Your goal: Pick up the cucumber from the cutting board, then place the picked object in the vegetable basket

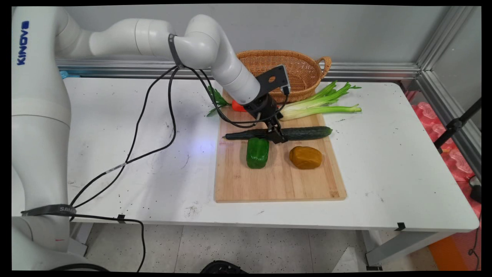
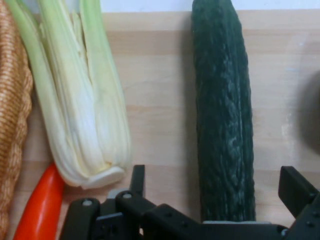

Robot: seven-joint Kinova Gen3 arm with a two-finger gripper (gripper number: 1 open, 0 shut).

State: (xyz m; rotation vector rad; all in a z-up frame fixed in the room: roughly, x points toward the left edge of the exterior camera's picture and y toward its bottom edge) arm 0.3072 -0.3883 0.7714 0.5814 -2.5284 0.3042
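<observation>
A long dark green cucumber [image 1: 303, 133] [image 2: 222, 115] lies across the far part of a wooden cutting board [image 1: 276, 184] [image 2: 160, 75]. My gripper [image 1: 277, 136] [image 2: 217, 187] is down over its middle and stands open. One finger is on each side of the cucumber, with a gap showing on both sides in the hand view. A green bell pepper [image 1: 257, 152] and a brown-orange lump [image 1: 305, 157] sit on the board just in front of the cucumber.
A celery bunch [image 1: 319, 104] [image 2: 82, 100] lies behind the cucumber, partly off the board. An orange-red vegetable [image 1: 238, 106] [image 2: 40, 210] lies beside the celery's base, mostly hidden by the wrist. A wicker basket [image 1: 269, 54] [image 2: 12, 125] stands at the back. Black cables hang left of the board.
</observation>
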